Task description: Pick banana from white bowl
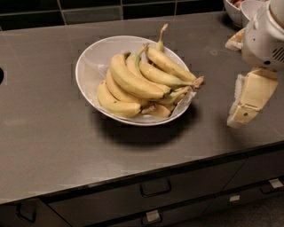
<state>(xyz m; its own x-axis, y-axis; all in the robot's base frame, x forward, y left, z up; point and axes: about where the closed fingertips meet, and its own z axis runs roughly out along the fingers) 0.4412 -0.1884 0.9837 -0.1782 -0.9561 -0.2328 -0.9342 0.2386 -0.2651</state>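
Observation:
The white bowl (91, 60) is wide and shallow and sits on the grey counter, left of centre. It holds several yellow bananas. The banana (133, 82), the plumpest and most evenly curved, lies on top across the middle of the pile. Slimmer bananas (166, 66) joined at a brown stem lie to its right, reaching over the bowl's right rim. My gripper (247, 99) hangs at the right edge of the view, cream-coloured, pointing down. It is beside the bowl, about a hand's width right of its rim, touching nothing.
Smaller white bowls (239, 9) stand at the back right corner behind my arm. The grey counter (44, 133) ends at a front edge with drawers (155, 188) below. A dark tiled wall (88, 11) runs along the back.

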